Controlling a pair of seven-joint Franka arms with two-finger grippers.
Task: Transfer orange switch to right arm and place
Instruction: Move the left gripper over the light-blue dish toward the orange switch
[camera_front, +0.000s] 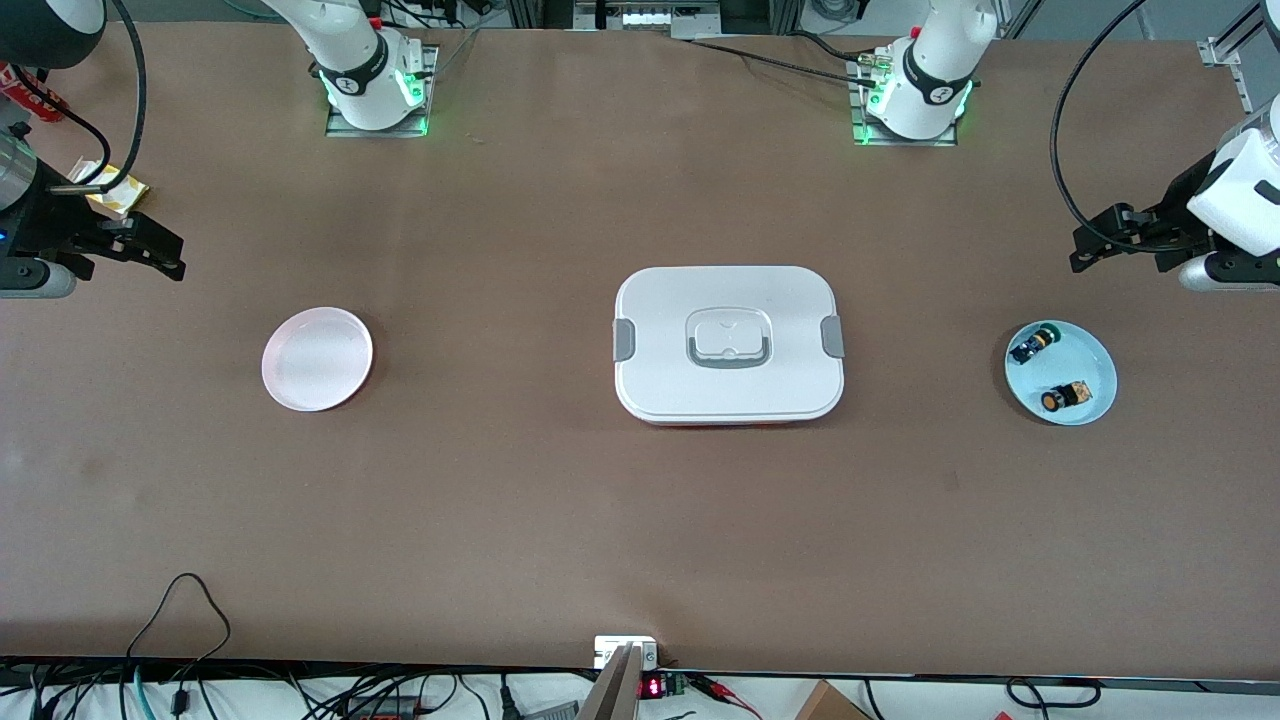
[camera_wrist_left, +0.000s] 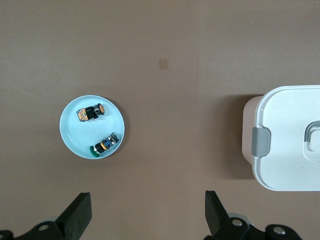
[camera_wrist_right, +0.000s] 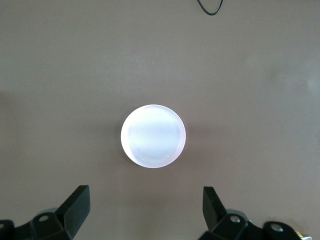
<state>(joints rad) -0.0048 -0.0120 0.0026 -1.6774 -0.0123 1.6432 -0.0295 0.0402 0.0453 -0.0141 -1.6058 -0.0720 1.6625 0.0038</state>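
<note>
The orange switch (camera_front: 1063, 397) lies in the blue dish (camera_front: 1098, 352) beside the green-capped switch (camera_front: 1033, 343), so my left pincer (camera_front: 1092, 248) hangs wide near that dish, ready to descend. My right pincer (camera_front: 150, 250), also wide, waits near the empty pink plate (camera_front: 290, 385) (likely the drop spot).

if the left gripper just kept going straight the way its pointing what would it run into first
Probably bare table. The left gripper hangs open, pointing down, and the line between its fingers meets brown surface between the light blue plate, which holds the orange switch, and the white lidded box. Depth is uncertain.
</note>
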